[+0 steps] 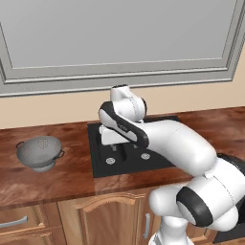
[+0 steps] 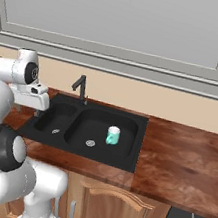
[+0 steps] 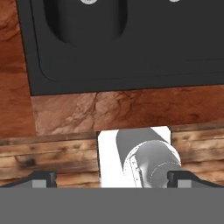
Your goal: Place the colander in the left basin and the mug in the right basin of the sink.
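Left base view: colander (image 1: 40, 152) sits upright on the wooden surface (image 1: 57, 179), well left of the sink (image 1: 98, 165), apart from it, not in any basin. Sink is matte black, set into the surface; two silver drains visible at its near part. The white arm (image 1: 172, 148) sweeps from lower right across the sink and hides most of both basins. The hand hangs over the sink's left part; jaws not readable from this side. Grey window frame (image 1: 119, 72) on the far wall above. Wooden cabinet doors (image 1: 105, 217) under the surface.

Right base view: mug (image 2: 113, 135) stands upright inside the right basin (image 2: 99, 130), right of that basin's drain (image 2: 90, 143), toward the right wall. Left basin (image 2: 58, 117) is the narrower one, left of the divider, holds nothing but its drain (image 2: 55, 131). Black faucet (image 2: 81, 87) rises at the far edge, roughly behind the divider. The gripper (image 2: 35, 111) hangs just left of the left basin, over the sink's left rim, holding nothing. Bare wooden surface stretches right of the sink.

Hand view: camera looks down at the sink's rim and a strip of wooden surface beside it. Two dark fingertips (image 3: 41, 178) sit far apart at the bottom corners, so jaws are wide open with nothing between them. Both drains peek in at the top edge.
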